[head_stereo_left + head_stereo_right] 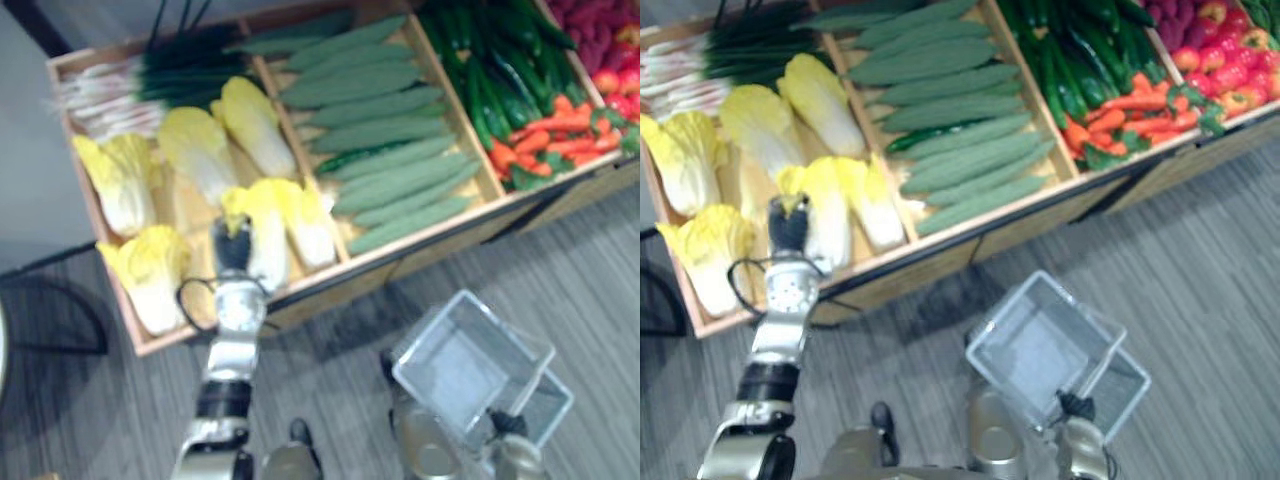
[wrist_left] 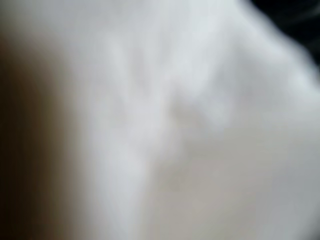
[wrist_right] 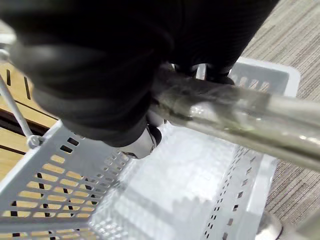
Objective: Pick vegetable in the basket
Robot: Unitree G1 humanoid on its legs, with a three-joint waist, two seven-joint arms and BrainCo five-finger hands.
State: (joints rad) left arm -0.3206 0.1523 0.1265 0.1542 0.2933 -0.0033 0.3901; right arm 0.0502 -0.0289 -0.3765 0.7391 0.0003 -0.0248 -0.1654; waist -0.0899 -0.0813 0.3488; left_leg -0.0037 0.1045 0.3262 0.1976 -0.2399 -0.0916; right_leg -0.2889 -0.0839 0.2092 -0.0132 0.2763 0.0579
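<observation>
Several pale yellow napa cabbages lie in the left bin of a wooden stall. My left hand reaches over the front edge of that bin onto one cabbage at the front middle. The left wrist view has a pale cabbage surface pressed very close. Low on the right hangs a grey perforated plastic basket, tilted and with nothing in it. My right hand is shut on its clear plastic handle.
Long ridged green gourds fill the middle bin. To the right lie dark cucumbers, red-orange carrots and red fruit. Green onions lie behind the cabbages. Grey striped carpet runs in front of the stall.
</observation>
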